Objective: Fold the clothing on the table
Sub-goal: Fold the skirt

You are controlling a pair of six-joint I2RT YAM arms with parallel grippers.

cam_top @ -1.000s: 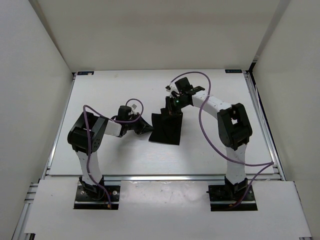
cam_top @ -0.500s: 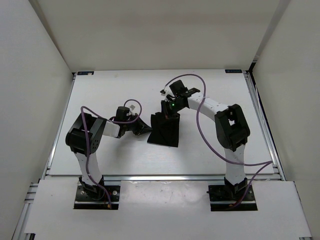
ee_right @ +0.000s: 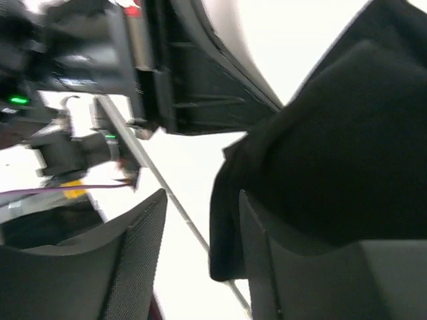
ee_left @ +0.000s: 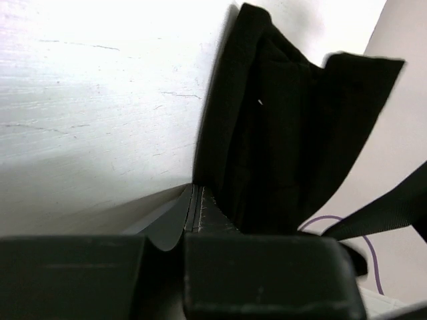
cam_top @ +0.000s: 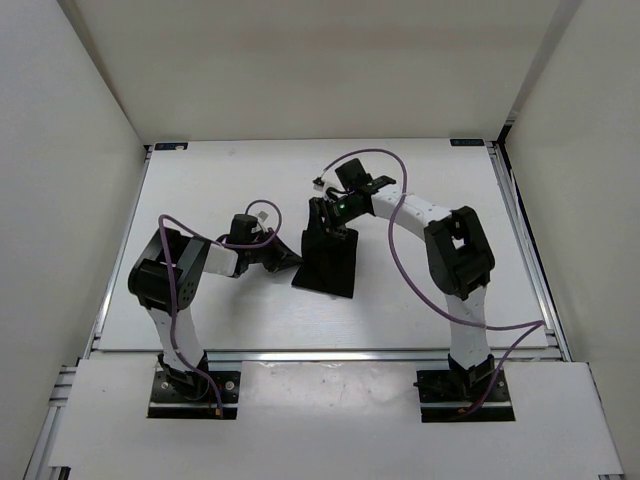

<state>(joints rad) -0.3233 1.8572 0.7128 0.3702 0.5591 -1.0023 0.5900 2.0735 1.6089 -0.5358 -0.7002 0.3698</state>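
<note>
The left jaws are pressed together, pinching the left edge of the black clothing (cam_top: 330, 265). The right jaws stand apart at its far end, the fabric resting against one finger (ee_right: 320, 280). The clothing sits bunched near the middle of the white surface (cam_top: 200, 180).

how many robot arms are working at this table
2. The left white-and-black robot arm stands at the near left, the right arm at the near right; both reach to the black fabric garment in the middle. None seems hidden.
</note>
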